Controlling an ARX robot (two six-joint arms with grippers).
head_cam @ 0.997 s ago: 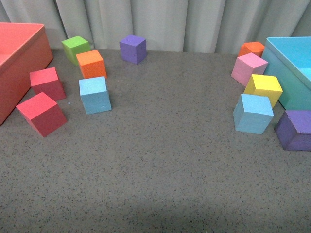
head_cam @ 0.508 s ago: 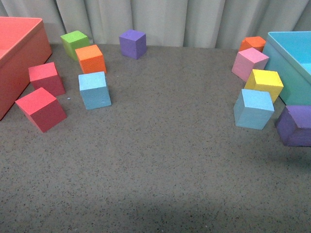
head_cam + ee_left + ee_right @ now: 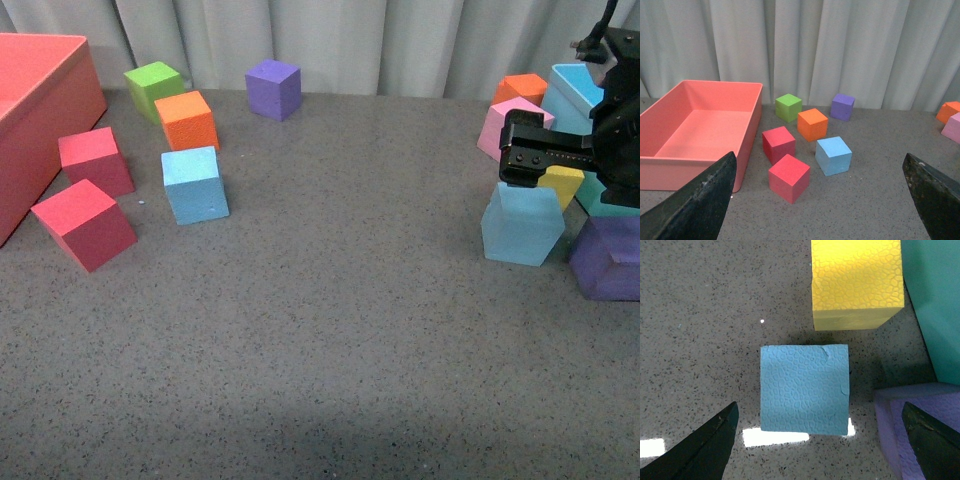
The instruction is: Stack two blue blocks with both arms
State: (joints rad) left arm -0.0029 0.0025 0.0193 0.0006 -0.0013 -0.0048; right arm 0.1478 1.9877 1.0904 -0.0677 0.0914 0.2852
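hovering with the right tool (image 3: 819,412) straight above one of the blue blocks (image 3: 520,228), the one sitting on the surface (image 3: 350,330) at the right side, just beside the yellow cube (image 3: 857,282) and the purple cube (image 3: 610,260). holding this tool open, gripping nothing, with one finger on each side of the block in the right wrist view. finding the block nearly centred in the gap and lying square to the fingers, so probably needing only a straight descent and no turning. minding the purple cube, lying close under one finger's way down.

waiting with the left tool (image 3: 819,195) also open and empty, well apart from the other blue block (image 3: 833,155), lying ahead of it near the orange cube (image 3: 812,124) and the red cubes (image 3: 788,177). judging the right arm as much the nearer to its block, so likely grasping first.
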